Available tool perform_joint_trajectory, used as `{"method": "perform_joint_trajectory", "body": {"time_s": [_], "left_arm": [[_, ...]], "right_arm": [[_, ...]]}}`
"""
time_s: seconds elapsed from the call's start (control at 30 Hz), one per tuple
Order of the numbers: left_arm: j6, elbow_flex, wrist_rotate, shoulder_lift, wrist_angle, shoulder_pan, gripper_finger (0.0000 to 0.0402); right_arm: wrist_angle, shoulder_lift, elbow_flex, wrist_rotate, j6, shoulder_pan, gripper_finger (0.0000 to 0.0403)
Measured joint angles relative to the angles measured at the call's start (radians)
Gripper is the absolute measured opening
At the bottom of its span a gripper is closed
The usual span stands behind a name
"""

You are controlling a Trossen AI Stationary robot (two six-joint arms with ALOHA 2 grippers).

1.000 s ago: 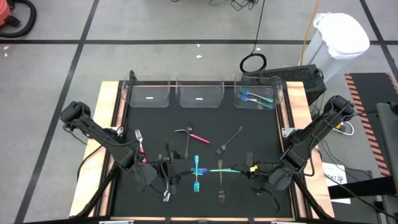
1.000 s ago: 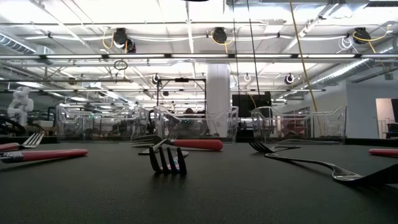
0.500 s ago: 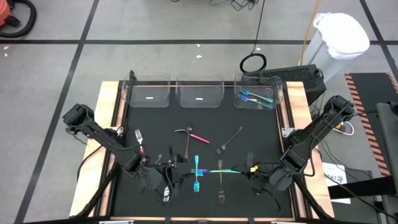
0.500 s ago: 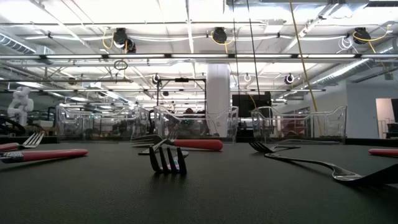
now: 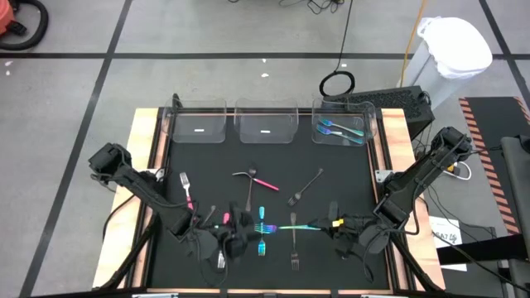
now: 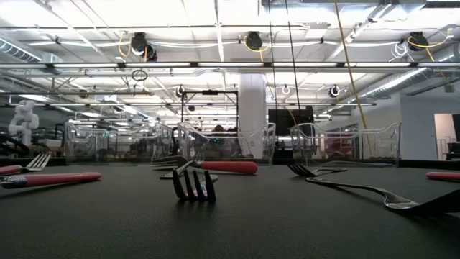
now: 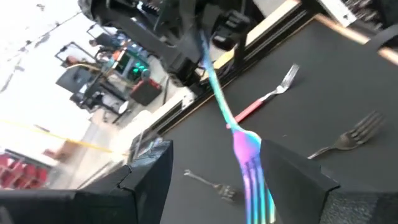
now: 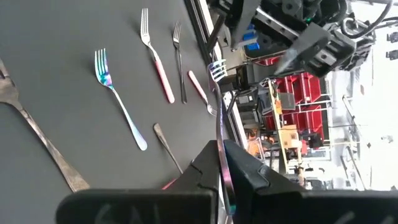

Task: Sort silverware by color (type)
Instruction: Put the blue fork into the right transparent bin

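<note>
We see a black table [image 5: 331, 165] edged in pale wood. At its twelve o'clock side stand clear bins [image 5: 267, 122], the right one holding blue-teal pieces [image 5: 339, 129]. A pink-handled fork [image 5: 185, 189] lies at nine o'clock, an iridescent teal-purple fork [image 5: 262, 229] at six, a dark fork [image 5: 306, 187] near centre.

Between our own left jaws we saw an iridescent fork [image 7: 249, 163], its tines toward us, its handle held up by the other gripper [image 7: 186, 43]. On the dark surface [image 7: 348, 74] lay a pink-handled fork [image 7: 264, 99] and a silver fork [image 7: 348, 134].
</note>
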Motion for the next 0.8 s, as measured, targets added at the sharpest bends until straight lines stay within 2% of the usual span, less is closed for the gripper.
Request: {"method": "perform_joint_trajectory", "body": {"time_s": [0.27, 0.7, 0.8], "left_arm": [[0.173, 0.001, -0.019, 0.030, -0.001, 0.000, 0.0242], [0.172, 0.001, 0.016, 0.054, 0.011, -0.028, 0.0242], [0.224, 0.001, -0.044, 0.054, 0.040, -0.049, 0.0242]], "right_arm": [[0.000, 0.000, 0.000, 0.003, 0.003, 0.000, 0.0004], [0.001, 0.000, 0.000, 0.006, 0.006, 0.000, 0.0004], [0.001, 0.000, 0.000, 0.010, 0.004, 0.000, 0.0004]]}}
